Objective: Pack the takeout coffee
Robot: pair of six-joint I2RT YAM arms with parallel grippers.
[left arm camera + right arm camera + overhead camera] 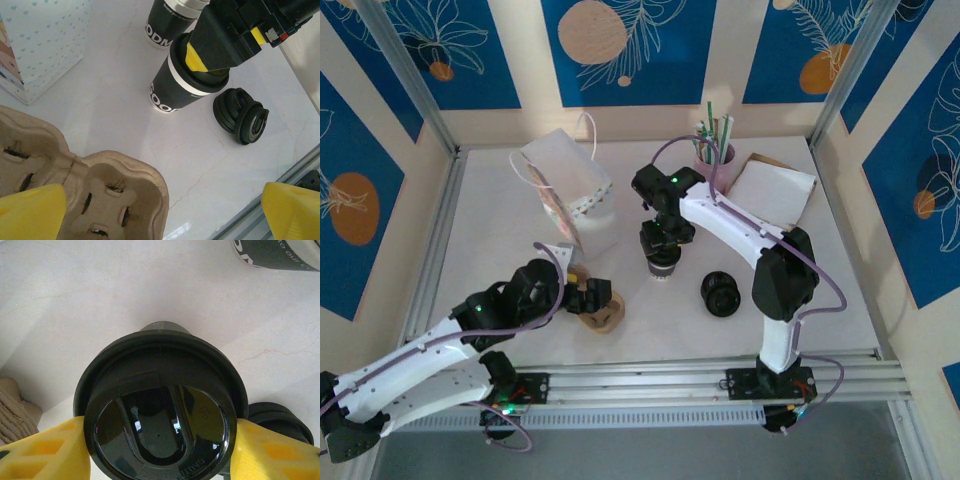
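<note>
Takeout coffee: dark-walled paper cup with a black lid, located near the middle of the tabletop in the top view. Whether the base rests on the surface or is just clear of it cannot be told.

Right gripper: positioned directly above the cup. In the right wrist view the jaws are seen clamped on opposite sides of the lid rim. No contact with the cup wall is seen in the left wrist view; the hold is judged to be on the lid alone.

Surroundings, taken from the cup in the top view:
- loose lids, 4 o'clock, near;
- pulp cup carrier, 8 o'clock, near;
- paper bag, 10 o'clock, upright;
- second cup, just beside the coffee, seen from the left wrist.

Left gripper: held over the carrier, jaws wide apart, nothing between them.

Risks, as judged:
- The lid could be pulled off during a lift, since only the rim is gripped; the cup would drop or tip.
- The second cup could be knocked on a sideways move, being so close.
- The two arms could meet over the carrier, as the left gripper occupies the space above its wells.
- The carrier could be shifted if the cup is seated off-centre.
</note>
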